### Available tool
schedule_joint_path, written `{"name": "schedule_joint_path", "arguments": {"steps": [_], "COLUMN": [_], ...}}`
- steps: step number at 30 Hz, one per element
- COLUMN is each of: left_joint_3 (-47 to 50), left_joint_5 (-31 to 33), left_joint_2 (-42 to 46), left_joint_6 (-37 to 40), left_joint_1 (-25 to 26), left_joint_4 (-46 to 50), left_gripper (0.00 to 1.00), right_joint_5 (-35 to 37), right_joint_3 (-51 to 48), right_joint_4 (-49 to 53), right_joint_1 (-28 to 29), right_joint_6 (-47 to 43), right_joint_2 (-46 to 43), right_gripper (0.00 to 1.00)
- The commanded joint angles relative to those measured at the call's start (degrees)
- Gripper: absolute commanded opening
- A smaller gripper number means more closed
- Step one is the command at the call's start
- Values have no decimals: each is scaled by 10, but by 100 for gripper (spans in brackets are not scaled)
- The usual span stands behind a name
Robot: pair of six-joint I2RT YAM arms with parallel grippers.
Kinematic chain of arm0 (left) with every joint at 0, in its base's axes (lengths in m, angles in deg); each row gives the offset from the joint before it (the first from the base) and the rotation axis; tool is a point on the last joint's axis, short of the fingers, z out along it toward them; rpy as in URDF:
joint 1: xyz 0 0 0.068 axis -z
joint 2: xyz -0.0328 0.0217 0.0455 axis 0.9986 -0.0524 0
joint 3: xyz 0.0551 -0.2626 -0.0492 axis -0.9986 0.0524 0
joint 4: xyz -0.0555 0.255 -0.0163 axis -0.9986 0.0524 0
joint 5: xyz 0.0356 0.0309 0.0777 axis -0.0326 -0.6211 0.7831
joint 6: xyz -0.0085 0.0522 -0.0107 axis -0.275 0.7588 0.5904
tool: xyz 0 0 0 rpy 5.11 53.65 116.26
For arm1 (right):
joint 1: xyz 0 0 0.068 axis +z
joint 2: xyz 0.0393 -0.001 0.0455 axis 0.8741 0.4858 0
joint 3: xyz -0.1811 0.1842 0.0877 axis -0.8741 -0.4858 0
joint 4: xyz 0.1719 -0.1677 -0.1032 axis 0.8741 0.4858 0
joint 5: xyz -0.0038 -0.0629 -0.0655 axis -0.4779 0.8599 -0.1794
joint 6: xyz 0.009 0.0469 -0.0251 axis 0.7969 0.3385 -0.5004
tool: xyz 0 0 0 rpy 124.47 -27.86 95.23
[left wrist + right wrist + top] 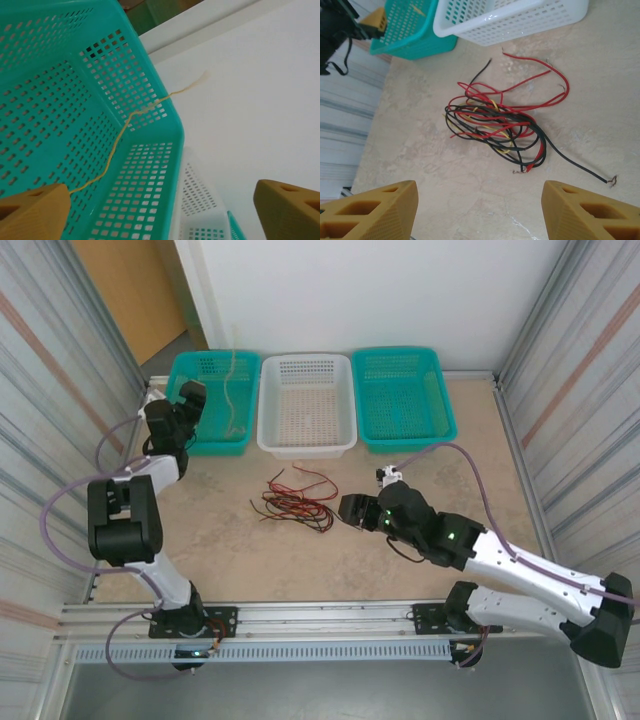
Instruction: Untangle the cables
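Several tangled cables (296, 503) before white basket (306, 446)

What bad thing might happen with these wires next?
The right gripper, open near the tangle, might pinch several red and black wires together and pull the knot tighter. The yellow wire pokes over the rim of the teal basket, so it might slip out.

Lighting was bright and even for you, soft from overhead, so the table (400, 540) barely showed shadows. In your left wrist view the white wall (260, 110) blew out and the tan cable (120, 145) went blurry at its far tip.
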Motion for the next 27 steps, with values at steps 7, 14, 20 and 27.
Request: {"name": "schedule_joint_path", "arguments": {"steps": [7,14,20,27], "left_joint_3": [-9,37,135,219], "left_joint_5": [31,28,117,130], "left_joint_2": [164,358,492,571], "left_joint_6": [86,174,188,128], "left_joint_1": [-4,107,331,425], "left_joint_4": [185,347,481,621], "left_gripper": [96,81,74,60], "right_joint_5": [1,-2,-7,-57], "right_joint_3": [-6,7,38,25], "right_joint_4": [18,38,75,62], "right_joint_1": [-11,-15,-25,-49], "right_joint_6": [-6,-20,-35,-35], "right_joint_2": [-33,-20,20,40], "right_gripper": [66,68,68,68]}}
